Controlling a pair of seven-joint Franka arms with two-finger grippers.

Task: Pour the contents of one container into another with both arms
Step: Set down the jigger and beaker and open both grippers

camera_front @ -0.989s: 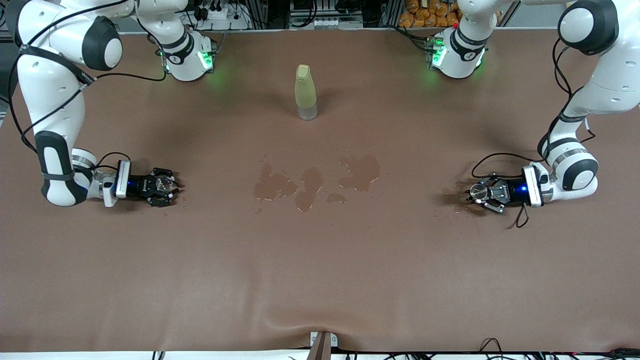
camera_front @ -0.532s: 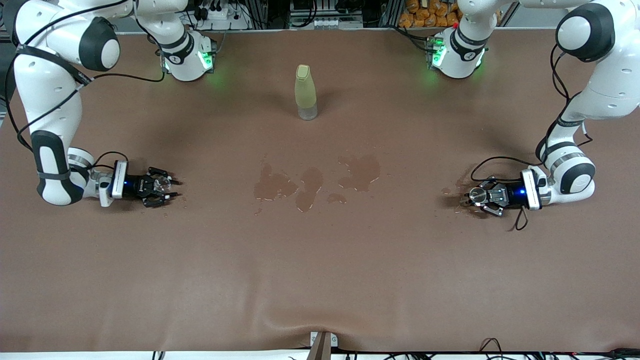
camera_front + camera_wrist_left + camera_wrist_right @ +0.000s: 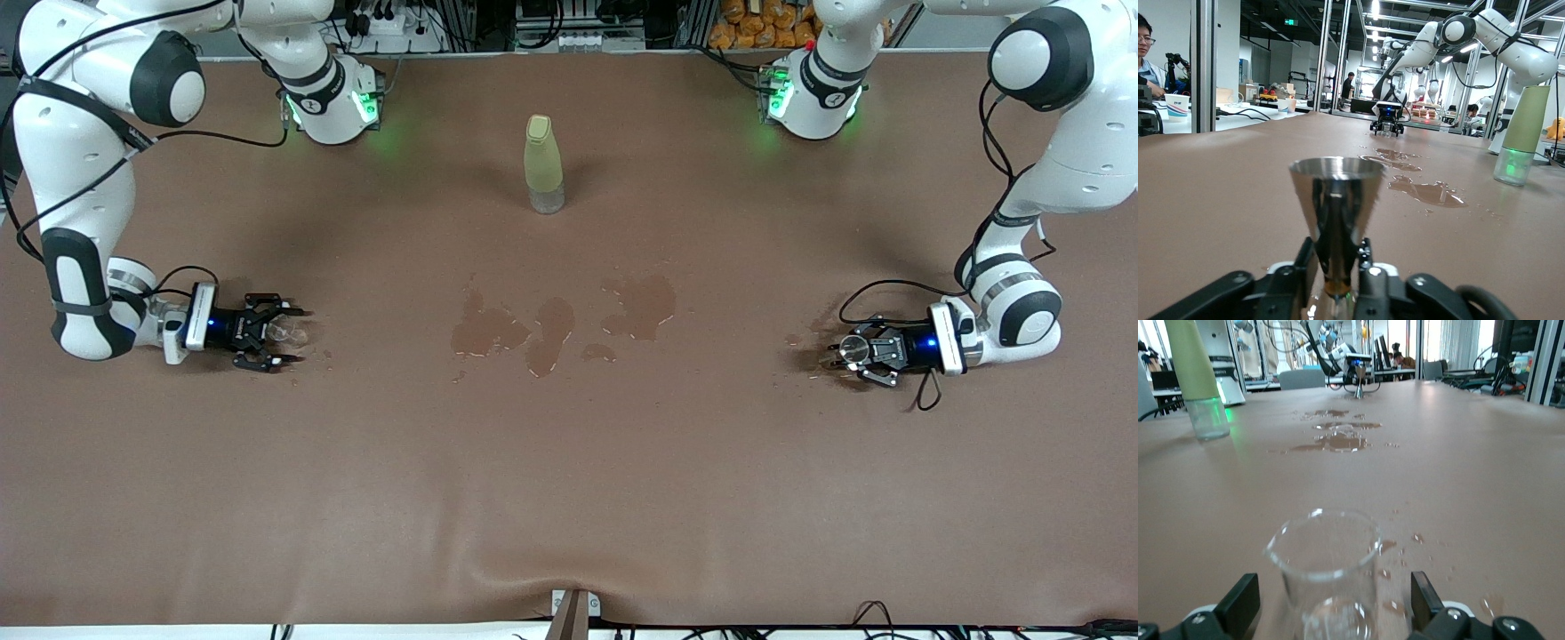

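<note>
A clear glass beaker (image 3: 290, 334) (image 3: 1326, 572) stands on the brown table toward the right arm's end. My right gripper (image 3: 298, 335) (image 3: 1331, 608) is low at the table around it, open, with a gap between the glass and each of its fingers (image 3: 1238, 607). Toward the left arm's end a conical metal cup (image 3: 852, 346) (image 3: 1335, 200) stands upright. My left gripper (image 3: 841, 354) (image 3: 1335, 270) is low at the table, opening around the cup's narrow waist.
A tall yellow-green bottle (image 3: 543, 164) (image 3: 1523, 132) (image 3: 1197, 379) stands mid-table, nearer the robots' bases. Wet spill patches (image 3: 556, 324) (image 3: 1425, 192) (image 3: 1335, 441) lie between the two grippers, and small drops (image 3: 1418, 539) lie by the beaker.
My right gripper has opened off the beaker and drawn back a little toward the right arm's end. The left gripper has barely shifted, and the metal cup stays between its opening fingers.
</note>
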